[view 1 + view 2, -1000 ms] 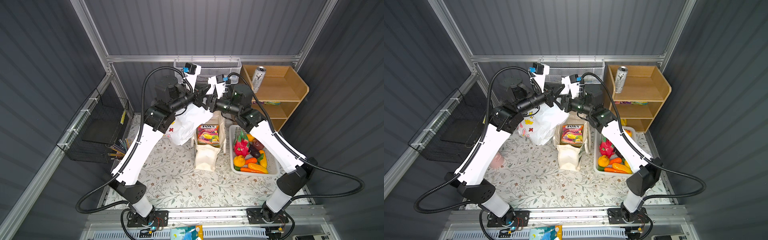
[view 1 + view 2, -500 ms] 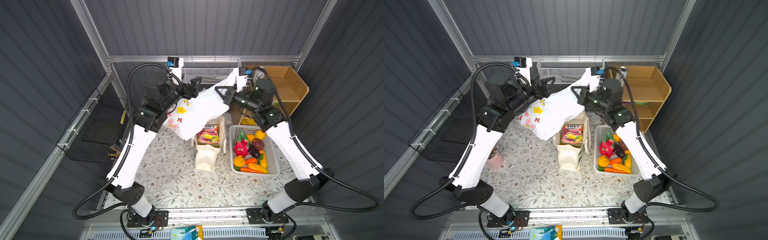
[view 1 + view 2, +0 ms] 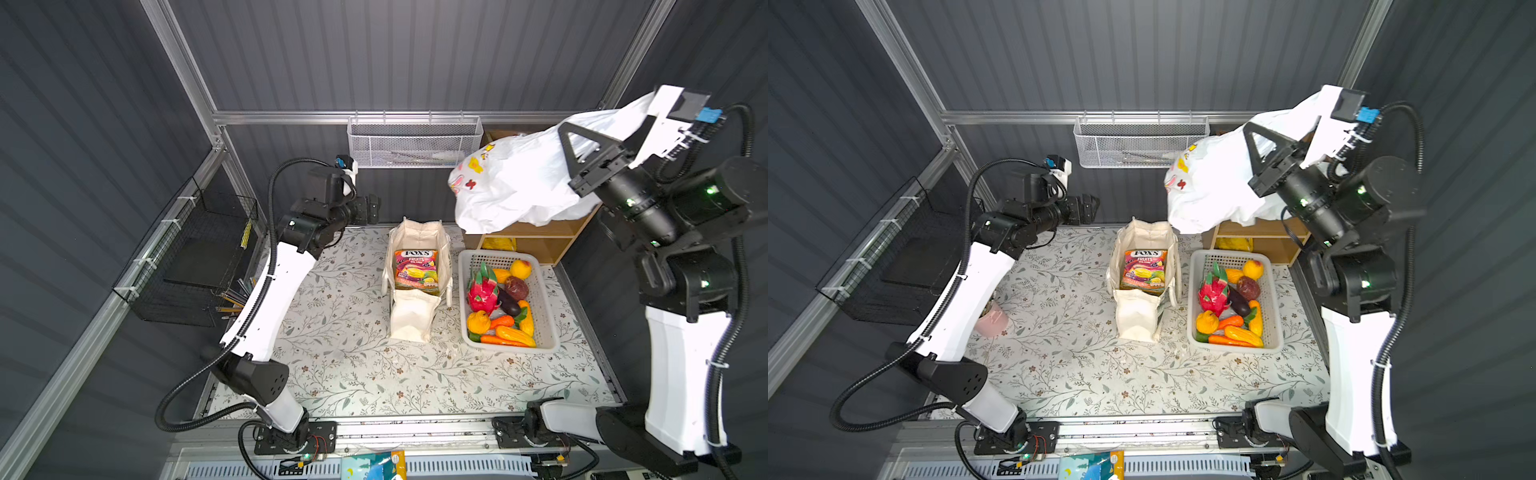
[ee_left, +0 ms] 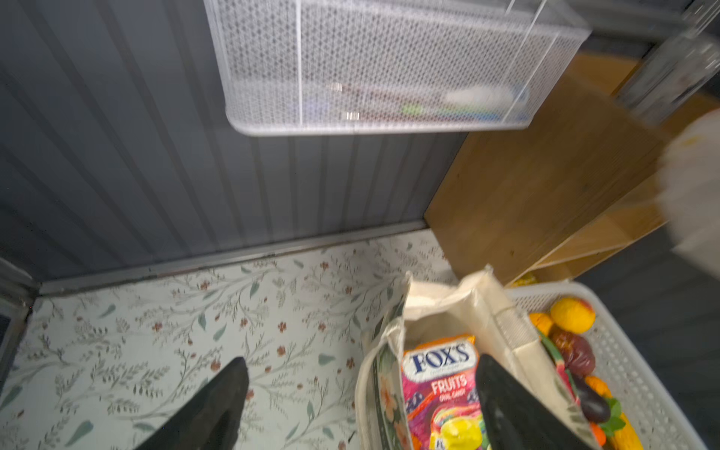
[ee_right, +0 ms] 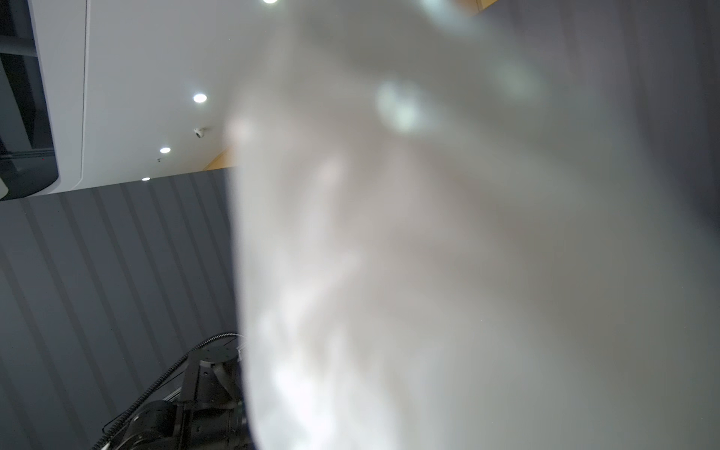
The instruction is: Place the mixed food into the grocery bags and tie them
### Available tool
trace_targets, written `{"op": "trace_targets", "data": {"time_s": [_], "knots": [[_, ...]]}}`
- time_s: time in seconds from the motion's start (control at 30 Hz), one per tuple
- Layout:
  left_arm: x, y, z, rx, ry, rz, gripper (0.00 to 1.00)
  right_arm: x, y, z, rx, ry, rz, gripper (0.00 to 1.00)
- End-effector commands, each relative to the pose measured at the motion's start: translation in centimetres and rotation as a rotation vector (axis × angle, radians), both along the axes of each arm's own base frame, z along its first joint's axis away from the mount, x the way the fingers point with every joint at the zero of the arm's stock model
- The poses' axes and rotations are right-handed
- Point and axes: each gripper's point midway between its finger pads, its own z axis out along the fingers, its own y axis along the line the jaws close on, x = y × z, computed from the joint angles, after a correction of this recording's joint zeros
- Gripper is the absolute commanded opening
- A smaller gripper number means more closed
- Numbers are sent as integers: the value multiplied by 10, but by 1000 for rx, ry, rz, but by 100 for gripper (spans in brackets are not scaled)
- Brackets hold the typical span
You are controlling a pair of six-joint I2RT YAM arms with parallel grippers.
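**Right gripper holding the plastic bag in the air; left gripper free. Bag-handling step, loading barely begun.**

Right gripper [image 3: 571, 135] is clamped tight on the bunched top of the white plastic bag [image 3: 511, 187], which hangs clear of the bench [image 3: 353, 365] at about 2 o'clock in both top views, over the wooden shelf [image 3: 536, 245]; contents can't be told. Left gripper [image 4: 360, 364] is spread wide with nothing in it, at 10 o'clock from the canvas tote [image 3: 417, 320]. The tote stands mid-bench with one snack packet [image 3: 417, 270] inside. Toy fruit and vegetables [image 3: 484, 291] are all in the white basket [image 3: 544, 332] at 3 o'clock from the tote. Likely next: lower the bag over the white basket and have the left gripper go to the tote. Thin film, so it may slip or collapse shut.
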Motion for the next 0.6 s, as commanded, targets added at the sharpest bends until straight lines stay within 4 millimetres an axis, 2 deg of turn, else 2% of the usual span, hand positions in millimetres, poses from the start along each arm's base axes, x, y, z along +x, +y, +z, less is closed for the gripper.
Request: {"op": "trace_targets", "data": {"time_s": [0.0,0.13,0.27,0.3,0.37,0.4,0.43,0.47,0.57], "knots": [[-10,-19,-52,79,152,-73,91,-1,-10,-14,-15,71,-46,0],[-10,-47,-91,143,234,-127,91,-4,-17,-26,-21,110,-80,0],[-5,-62,-128,195,301,-146,91,-5,-20,-40,-12,143,-91,0],[-5,-65,-138,204,319,-156,88,-5,-20,-43,-7,149,-90,0],[-6,-71,-154,205,361,-178,67,-6,-21,-48,2,162,-89,0],[-6,-73,-161,202,377,-189,45,-6,-21,-51,6,170,-87,0],[-6,-75,-165,204,382,-195,14,-5,-20,-55,10,182,-83,0],[-4,-72,-166,218,380,-182,0,-3,-19,-59,11,193,-79,0],[11,-44,-150,230,325,-109,0,1,-16,-69,16,230,-54,0]]}}
